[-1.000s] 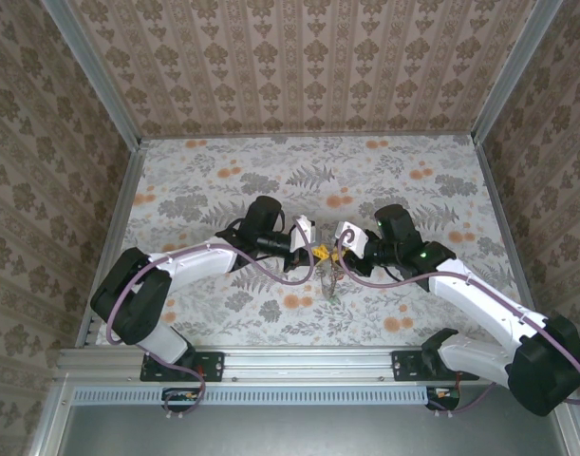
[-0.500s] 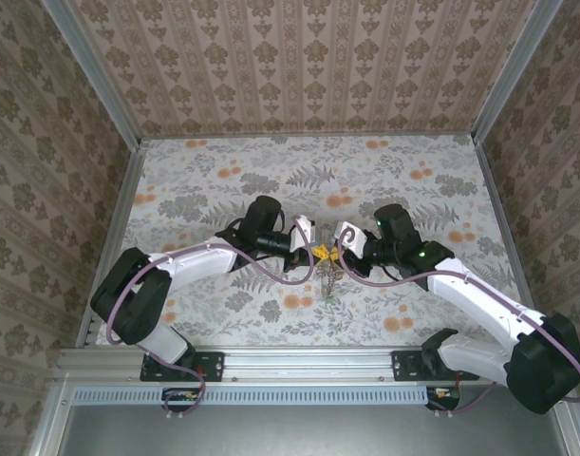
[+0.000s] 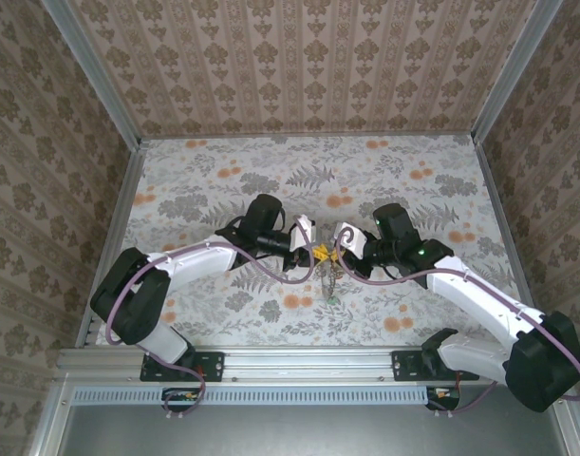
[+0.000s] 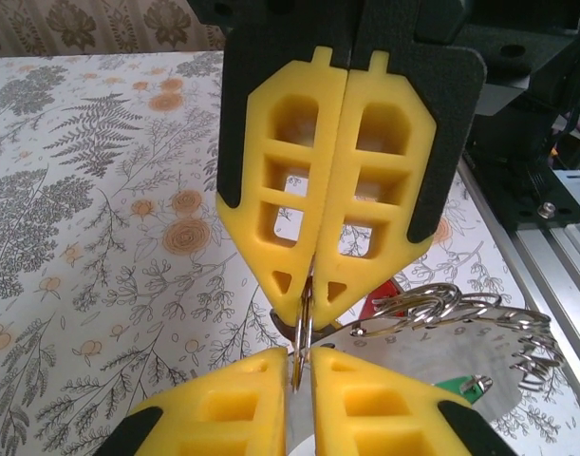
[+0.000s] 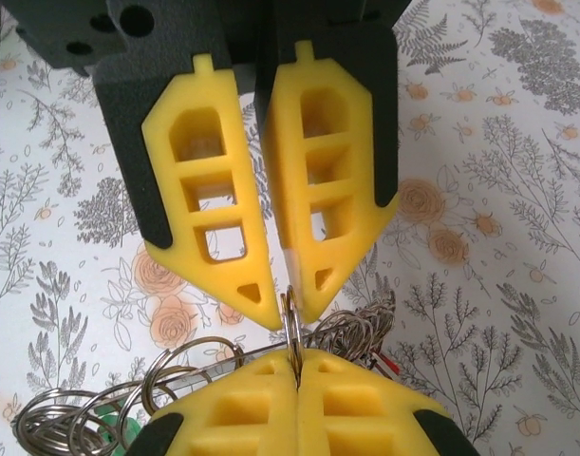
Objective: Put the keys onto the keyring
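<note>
My two grippers meet tip to tip above the table's middle, the left gripper [image 3: 313,249] facing the right gripper [image 3: 333,251]. Between them stands the keyring [image 4: 303,328], a thin double-wire metal ring seen edge-on. The right gripper [image 5: 297,366] is shut on the keyring [image 5: 291,318]. In the left wrist view the left gripper [image 4: 299,366] shows a narrow gap with the ring standing in it. Below hangs a bunch of silvery rings [image 4: 427,306] with keys, one with a red head [image 4: 405,296], one green [image 4: 460,385]. The bunch [image 3: 332,280] dangles under the grippers.
A flat metal tag with stamped numbers [image 4: 432,353] hangs with the bunch. The floral tablecloth [image 3: 223,180] is bounded by patterned walls at the back and sides. An aluminium rail [image 3: 299,361] runs along the near edge.
The right jaws have closed fully on the ring. The left jaws have eased slightly apart. Both arms have stayed almost where they were.
</note>
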